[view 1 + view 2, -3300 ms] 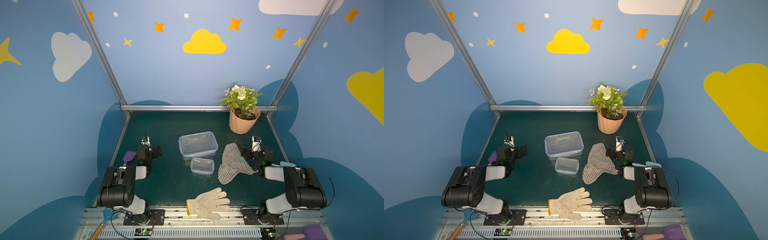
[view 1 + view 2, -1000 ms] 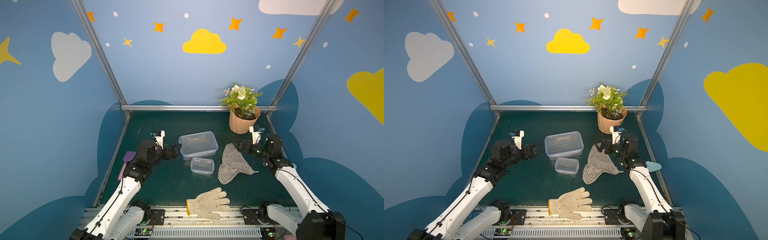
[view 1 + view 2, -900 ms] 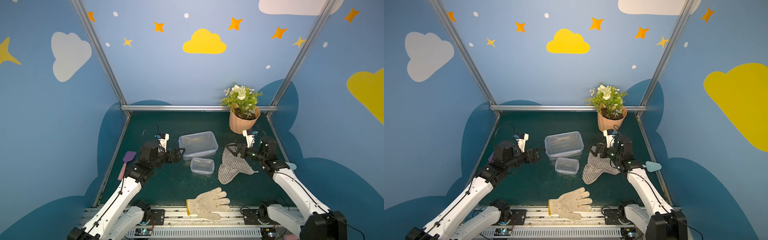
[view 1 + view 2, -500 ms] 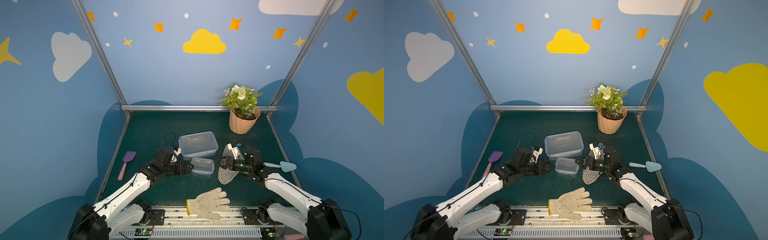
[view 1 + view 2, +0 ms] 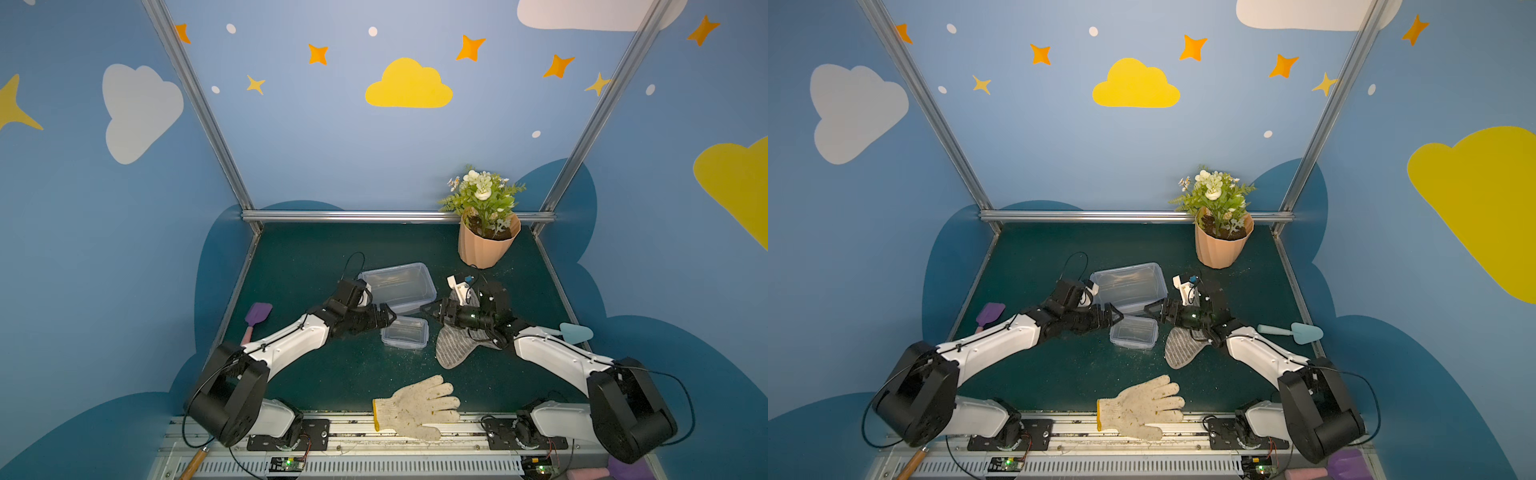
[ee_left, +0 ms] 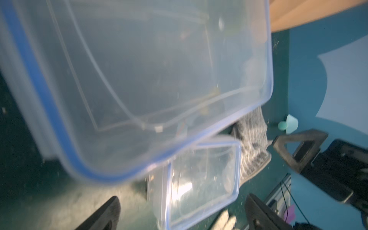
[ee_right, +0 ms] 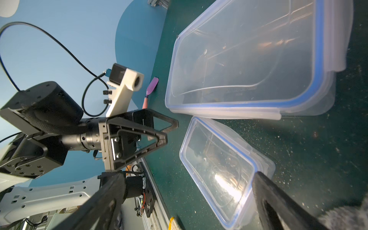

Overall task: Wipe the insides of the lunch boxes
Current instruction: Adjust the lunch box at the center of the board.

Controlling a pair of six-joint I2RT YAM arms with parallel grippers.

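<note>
Two clear lunch boxes with blue-rimmed lids lie mid-table in both top views: the large one [image 5: 397,286] [image 5: 1127,286] behind, the small one [image 5: 405,332] [image 5: 1133,331] in front. My left gripper [image 5: 388,318] [image 6: 182,211] hangs open just left of the small lunch box [image 6: 203,179], holding nothing. My right gripper [image 5: 428,309] [image 7: 187,199] faces it from the right, also open and empty, above a grey striped cloth [image 5: 457,345]. In the right wrist view the small lunch box [image 7: 219,165] lies close to one finger, with the large lunch box [image 7: 249,59] beyond.
A peach flower pot [image 5: 486,245] stands at the back right. A white knit glove [image 5: 417,405] lies over the front edge. A purple spatula [image 5: 255,318] rests at the left edge and a teal scoop [image 5: 575,332] at the right.
Both arms have swung in from the table's sides toward the small lunch box, one from each side. Both grippers stayed open. The boxes and the cloth have not moved.
</note>
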